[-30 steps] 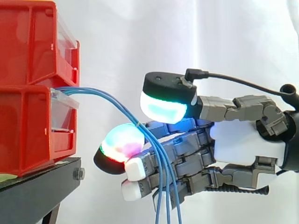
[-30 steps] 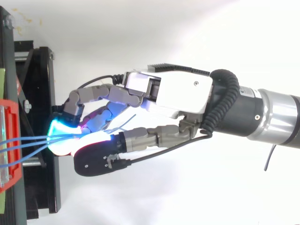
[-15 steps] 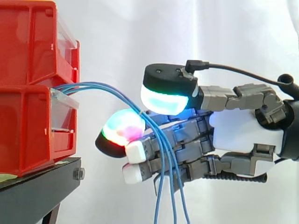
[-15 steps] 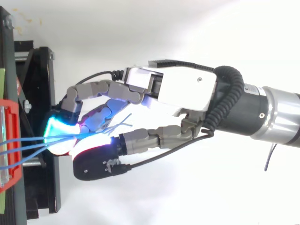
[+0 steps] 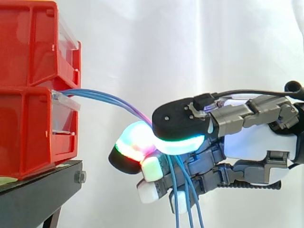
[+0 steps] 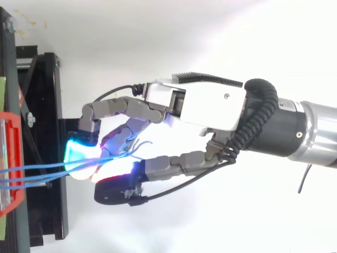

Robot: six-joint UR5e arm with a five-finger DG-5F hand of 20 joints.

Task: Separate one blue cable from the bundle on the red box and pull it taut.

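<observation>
Close by red bins (image 5: 33,95) on a black stand (image 5: 38,194), the hand (image 6: 210,105) pinches blue cables (image 5: 95,94).

I see upper bin (image 5: 28,42) on lower bin (image 5: 26,135), on stand (image 5: 38,194), at 9 o'clock. Cables (image 5: 102,97) run from lower bin's top to hand (image 5: 256,142) at 3 o'clock, pinched there, hanging toward 6 beyond.

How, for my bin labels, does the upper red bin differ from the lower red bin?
The upper red bin is stacked on the lower red bin, which rests on the black stand. The blue cables leave at the lower red bin's top front edge; none show at the upper red bin's front. Both are red with a clear front panel.
</observation>
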